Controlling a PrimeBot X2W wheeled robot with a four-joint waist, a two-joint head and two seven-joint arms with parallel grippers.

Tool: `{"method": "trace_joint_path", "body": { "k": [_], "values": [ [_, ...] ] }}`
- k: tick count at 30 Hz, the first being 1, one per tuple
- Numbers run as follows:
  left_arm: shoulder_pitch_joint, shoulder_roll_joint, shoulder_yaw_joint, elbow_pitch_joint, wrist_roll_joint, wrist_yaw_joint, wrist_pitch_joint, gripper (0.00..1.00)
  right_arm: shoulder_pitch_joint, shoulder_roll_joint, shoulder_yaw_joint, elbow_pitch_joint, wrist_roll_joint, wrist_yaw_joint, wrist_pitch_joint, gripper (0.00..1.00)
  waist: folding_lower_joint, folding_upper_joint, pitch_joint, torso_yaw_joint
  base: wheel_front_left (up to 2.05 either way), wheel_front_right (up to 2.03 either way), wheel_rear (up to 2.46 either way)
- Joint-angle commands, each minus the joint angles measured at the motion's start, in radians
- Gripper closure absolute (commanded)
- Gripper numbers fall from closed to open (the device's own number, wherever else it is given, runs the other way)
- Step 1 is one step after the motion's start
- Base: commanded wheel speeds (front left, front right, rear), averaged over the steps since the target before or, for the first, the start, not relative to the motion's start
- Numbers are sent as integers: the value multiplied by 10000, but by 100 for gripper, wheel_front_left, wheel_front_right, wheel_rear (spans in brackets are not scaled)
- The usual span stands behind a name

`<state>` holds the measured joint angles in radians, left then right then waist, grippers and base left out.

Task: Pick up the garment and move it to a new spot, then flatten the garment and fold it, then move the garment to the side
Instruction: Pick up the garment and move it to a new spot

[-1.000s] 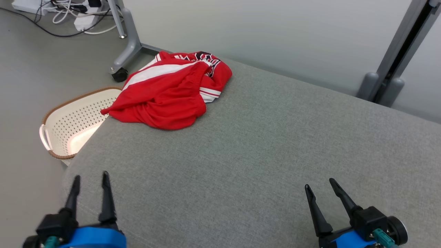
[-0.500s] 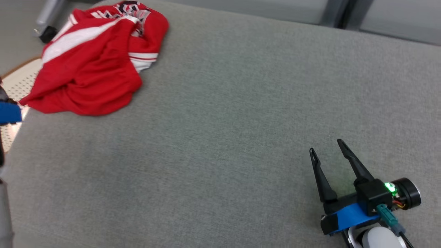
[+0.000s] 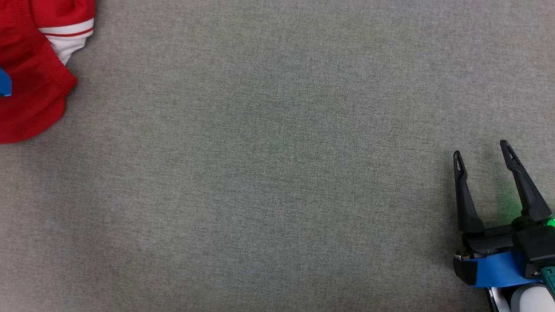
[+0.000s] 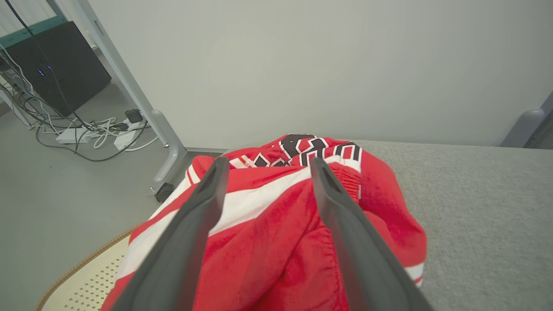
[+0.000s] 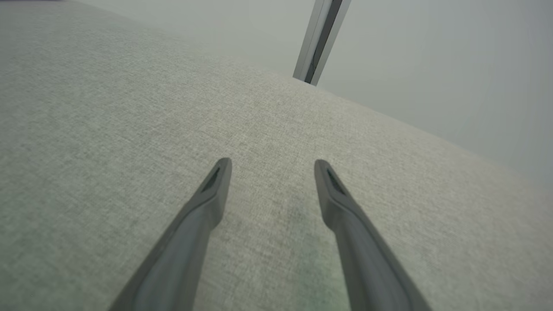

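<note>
At the far left, in the left wrist view, a tangle of cables (image 4: 93,134) lies on the floor beside a grey wheeled frame leg (image 4: 166,144). Nearer, the rim of a pale perforated basket (image 4: 84,283) shows below the cushion's edge. The garment (image 4: 268,242), red with white stripes and dark lettering, sits crumpled at the left end of the grey fabric surface (image 3: 277,173), by the edge above the basket. The left gripper (image 4: 268,164) points over the heap with its two fingers spread wide, holding nothing; whether the tips touch the cloth cannot be told. The middle of the surface stretches flat and grey. At the far right, well apart from the garment, the right gripper (image 3: 481,148) hangs just over the fabric, its jaws also wide and gripping nothing.
</note>
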<state>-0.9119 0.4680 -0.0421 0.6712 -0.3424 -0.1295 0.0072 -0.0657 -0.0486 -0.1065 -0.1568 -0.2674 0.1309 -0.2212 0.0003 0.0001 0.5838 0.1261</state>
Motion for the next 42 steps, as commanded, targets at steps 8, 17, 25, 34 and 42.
{"method": "trace_joint_path", "body": {
  "k": [8,17,25,34,42],
  "values": [
    [-1213,311,-1354,1645,-739,-8,466,0,78,-27,255,-599,324,-1,158,0,-3,-1,761,-111,0,0,0],
    [-1605,642,-2328,2468,-1562,-10,514,100,-185,-26,211,-529,392,-1,27,0,-3,-1,833,-80,0,0,0],
    [-1782,950,-2577,2786,-2088,-11,-327,100,-379,-24,356,-236,460,-1,-81,0,-3,-1,404,-56,0,0,0],
    [-1695,1474,-3118,2345,-2682,-11,-542,100,-701,-27,445,333,687,-1,-214,0,-3,-1,-436,-171,0,0,0],
    [-1682,2024,-3949,1104,-2891,-11,-837,100,-853,-26,546,1136,1039,-1,-376,0,-3,-1,-1657,-385,0,0,0]
  ]
}}
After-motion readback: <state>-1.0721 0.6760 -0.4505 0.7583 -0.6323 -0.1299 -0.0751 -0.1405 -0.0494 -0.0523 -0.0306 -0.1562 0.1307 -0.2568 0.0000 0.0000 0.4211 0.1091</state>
